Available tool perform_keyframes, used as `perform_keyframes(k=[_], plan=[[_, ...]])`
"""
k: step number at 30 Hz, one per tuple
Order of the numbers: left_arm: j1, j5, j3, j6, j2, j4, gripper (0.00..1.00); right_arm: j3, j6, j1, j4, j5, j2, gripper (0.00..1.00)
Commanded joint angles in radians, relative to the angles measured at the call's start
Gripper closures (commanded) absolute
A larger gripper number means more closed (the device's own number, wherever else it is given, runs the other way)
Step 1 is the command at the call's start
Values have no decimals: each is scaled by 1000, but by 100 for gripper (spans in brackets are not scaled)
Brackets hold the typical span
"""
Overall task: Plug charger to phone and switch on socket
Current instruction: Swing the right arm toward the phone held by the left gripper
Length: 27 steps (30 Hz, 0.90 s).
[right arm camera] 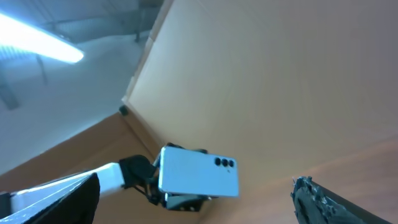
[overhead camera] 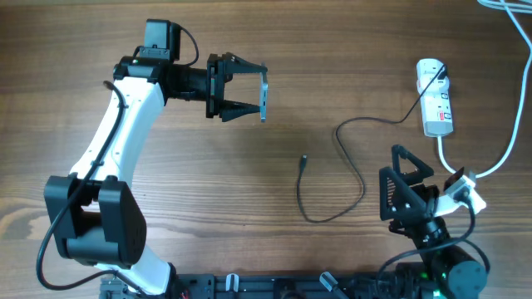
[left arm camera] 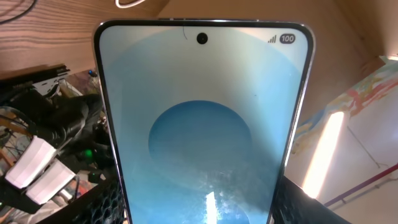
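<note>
Overhead, at upper left of the brown wood-grain table [overhead camera: 208, 208], the white-and-black left arm [overhead camera: 116, 141] reaches rightward. Its black two-finger left gripper [overhead camera: 261, 93] is clamped on the phone [left arm camera: 202, 124] — a flat rectangular handset with a pale blue screen, a punch-hole lens and a "100" battery mark. The fingers [left arm camera: 106, 205] press its two long edges, and the screen faces the wrist camera. From above the handset shows only as a thin edge-on strip across the fingertips. The right wrist view shows its pale back with three lenses.

Right of centre lies the charger [overhead camera: 303, 159], a thin black cable with a small dark connector tip. The tip rests on the wood, well apart from the phone. The cable loops down and right, then climbs to the socket [overhead camera: 436, 104], a short white oblong power strip at upper right. Its red markings are too small to read.

Below the socket sits the black right gripper [overhead camera: 389, 161] — jaws spread wide, nothing between them. A thick white cord [overhead camera: 507, 149] curves past it on the right.
</note>
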Motion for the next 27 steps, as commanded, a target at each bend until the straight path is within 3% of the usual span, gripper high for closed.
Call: perform_keyframes(k=[1, 6, 11, 16, 22, 27], plan=[[8, 52, 14, 12, -32, 3, 42, 195, -222, 2, -196, 21, 63, 1], [8, 55, 13, 12, -32, 3, 42, 479, -565, 2, -614, 29, 301, 0], [8, 54, 14, 12, -32, 3, 42, 698, -573, 2, -899, 12, 588, 0], [8, 54, 13, 12, -32, 3, 43, 753, -442, 2, -890, -245, 773, 0], [8, 54, 14, 12, -32, 3, 43, 753, -550, 4, -791, -572, 894, 0], [8, 44, 14, 12, -32, 3, 43, 761, -558, 61, -834, -489, 903, 1]])
